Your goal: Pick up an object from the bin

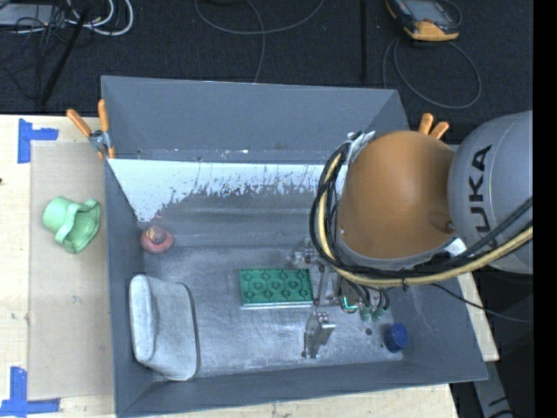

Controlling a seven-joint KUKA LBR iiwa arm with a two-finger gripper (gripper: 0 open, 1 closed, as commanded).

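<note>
My gripper (317, 327) hangs low over the bin floor, right of centre, under the arm's orange dome. A flat green studded building plate (275, 287) lies directly to its left, its right end touching or almost touching the gripper. A small blue round thing (396, 337) sits on the floor to the gripper's right, apart from it. I see nothing held.
A grey-white folded cloth-like pad (163, 325) lies along the bin's left front corner. A small pinkish ring-shaped thing (157, 239) rests near the left wall at the back. The arm and its cables cover the bin's right back part.
</note>
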